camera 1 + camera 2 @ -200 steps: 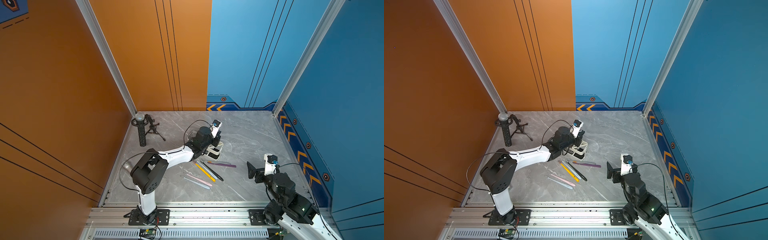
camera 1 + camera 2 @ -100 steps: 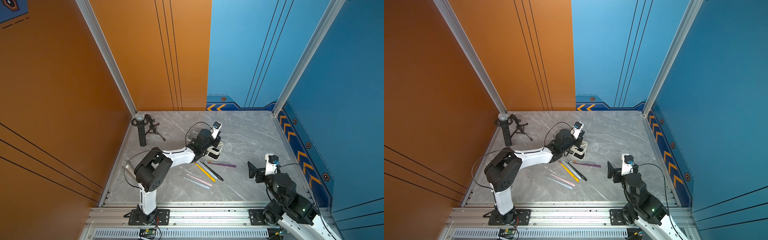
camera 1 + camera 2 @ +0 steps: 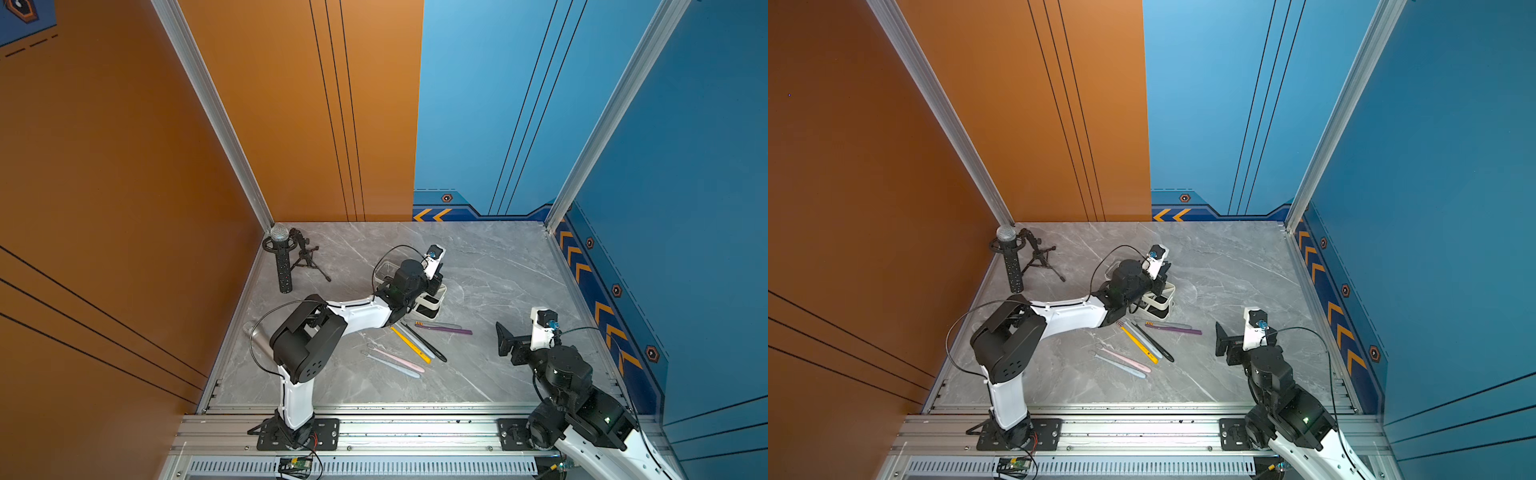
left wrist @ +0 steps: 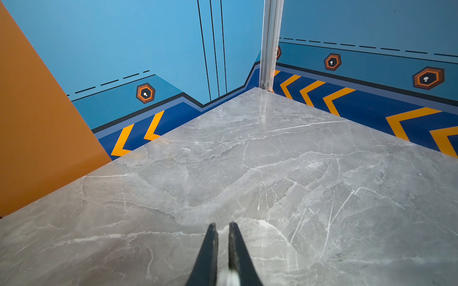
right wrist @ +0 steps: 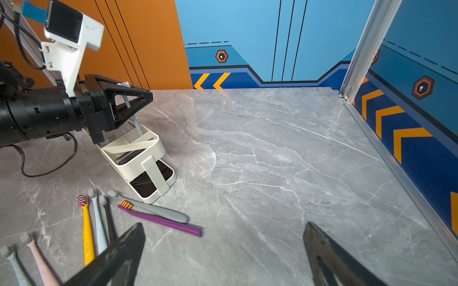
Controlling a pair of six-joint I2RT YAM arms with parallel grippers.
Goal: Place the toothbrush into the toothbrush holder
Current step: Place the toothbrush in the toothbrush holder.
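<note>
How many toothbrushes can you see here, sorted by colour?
yellow toothbrush: 1
purple toothbrush: 1
grey toothbrush: 1
black toothbrush: 1
pink toothbrush: 1
pale blue toothbrush: 3; two lying loose, one held by the left gripper, its lower end in the toothbrush holder
Total: 8

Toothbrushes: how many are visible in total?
8. Seven lie on the table: yellow, pale blue, black, grey, purple, pink, another pale blue. One more stands in the toothbrush holder, held by the left gripper. Others may be hidden behind the left arm.
</note>
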